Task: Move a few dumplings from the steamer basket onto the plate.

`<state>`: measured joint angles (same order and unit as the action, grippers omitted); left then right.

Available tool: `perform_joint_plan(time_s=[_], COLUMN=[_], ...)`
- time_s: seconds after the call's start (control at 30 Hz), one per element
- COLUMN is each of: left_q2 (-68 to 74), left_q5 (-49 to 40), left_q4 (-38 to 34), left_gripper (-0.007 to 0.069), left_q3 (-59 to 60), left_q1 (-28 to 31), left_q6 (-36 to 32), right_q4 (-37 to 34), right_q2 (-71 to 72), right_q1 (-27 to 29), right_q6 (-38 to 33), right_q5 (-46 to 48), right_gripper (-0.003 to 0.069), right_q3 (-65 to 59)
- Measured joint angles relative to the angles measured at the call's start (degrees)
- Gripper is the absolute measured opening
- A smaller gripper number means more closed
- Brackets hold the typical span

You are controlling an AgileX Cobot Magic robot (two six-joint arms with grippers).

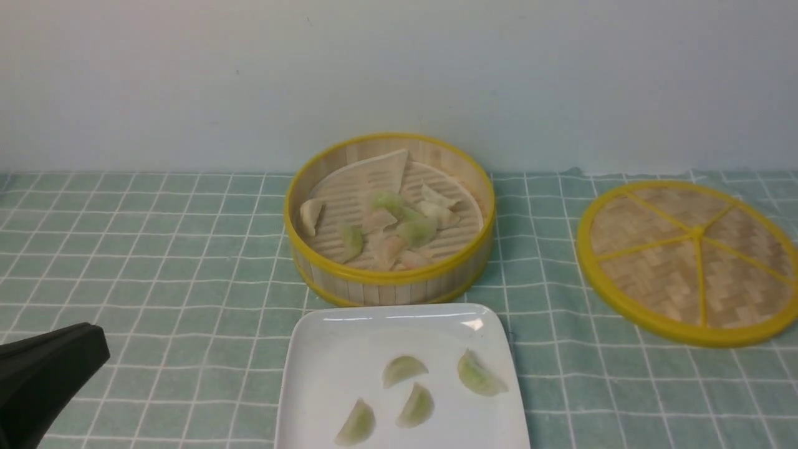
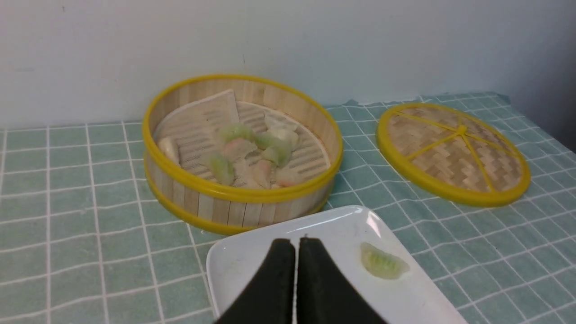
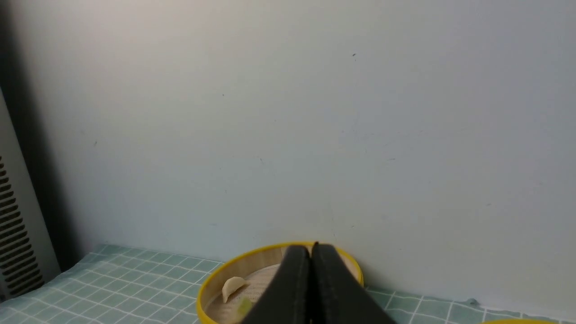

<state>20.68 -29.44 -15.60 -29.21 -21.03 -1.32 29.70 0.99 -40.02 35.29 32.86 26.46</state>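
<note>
1. We see a tabletop (image 1: 156, 249) under a green checked cloth (image 1: 561, 349).
2. The steamer basket (image 1: 386, 277) sits centre back, with a heap of dumplings (image 1: 416, 231) inside it. The woven lid (image 1: 686, 262) lies flat to its right.
3. The white plate (image 1: 336, 374) sits just in front of the basket and carries four green dumplings (image 1: 405, 369).
4. The left gripper (image 2: 296, 243), near the plate's left side, is closed and empty. So is the right gripper (image 3: 311, 249).
</note>
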Motion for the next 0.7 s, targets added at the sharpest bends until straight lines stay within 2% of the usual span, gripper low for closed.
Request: perform_joint_plan(time_s=[0.17,0.33,0.43,0.53,0.57,0.6,0.7], left_q2=[0.0,-0.6,-3.7,-10.9,-11.3,-14.8,-19.1], left_q5=[0.0,0.8,2.3,5.1,5.3,7.1,8.5], left_q4=[0.3,3.7,6.4,8.1,8.1,8.4,8.6], left_gripper=[-0.0006,-0.0006,-0.0006,-0.0006,-0.0006,-0.0006,-0.0006], left_q3=[0.0,1.4,4.6,12.3,12.8,17.4,22.9], left_q1=[0.0,0.1,2.2,8.7,8.7,11.9,14.7], left_q6=[-0.5,-4.9,-7.3,-7.8,-7.8,-8.0,-8.0], right_q4=[0.0,0.0,0.0,0.0,0.0,0.1,0.1], right_q2=[0.0,0.0,0.0,0.0,0.0,0.0,0.0], right_q1=[0.0,0.0,0.0,0.0,0.0,0.0,0.0], right_q6=[0.0,0.0,0.0,0.0,0.0,0.0,0.0], right_q5=[0.0,0.0,0.0,0.0,0.0,0.0,0.0], right_gripper=[-0.0015,-0.0015,-0.0015,-0.0015,-0.0015,-0.0015,-0.0015], right_q3=[0.0,0.0,0.0,0.0,0.0,0.0,0.0])
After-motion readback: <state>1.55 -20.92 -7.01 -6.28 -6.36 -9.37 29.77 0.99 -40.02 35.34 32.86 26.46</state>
